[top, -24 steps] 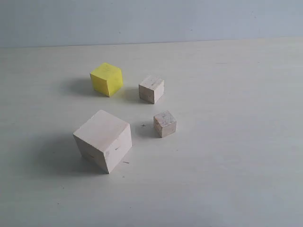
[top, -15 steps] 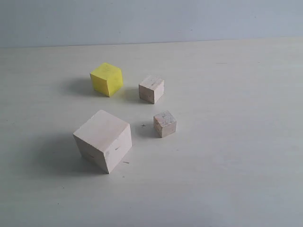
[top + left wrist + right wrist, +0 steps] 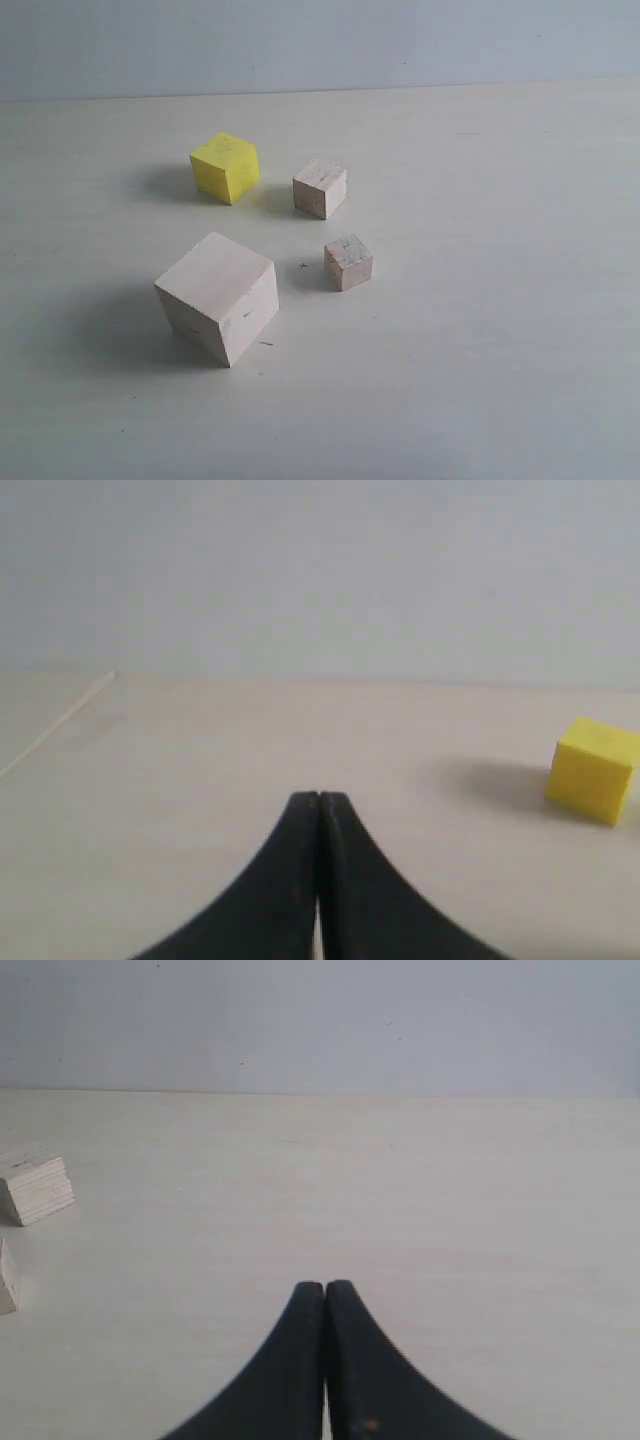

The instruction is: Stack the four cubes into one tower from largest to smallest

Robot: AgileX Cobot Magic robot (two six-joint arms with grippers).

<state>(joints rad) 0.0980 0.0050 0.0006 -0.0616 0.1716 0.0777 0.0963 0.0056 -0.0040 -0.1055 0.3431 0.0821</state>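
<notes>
Left gripper (image 3: 318,800) and right gripper (image 3: 325,1288) closed, empty. Big wooden cube (image 3: 217,297) near left, yellow cube (image 3: 226,167) far left, small cube (image 3: 320,187) right of it, smallest cube (image 3: 348,262) nearer (none stacked). Risk: closed jaws nudging cubes; off-centre placement topples tower.

On the worktop (image 3: 500,300) the large cube (image 3: 218,298) sits nearest, at the left. Behind it lies the mid-sized cube (image 3: 226,167), with the small cube (image 3: 320,188) near on its right. The smallest cube (image 3: 348,262) lies right of the large cube, before the small cube. All stand apart.
</notes>
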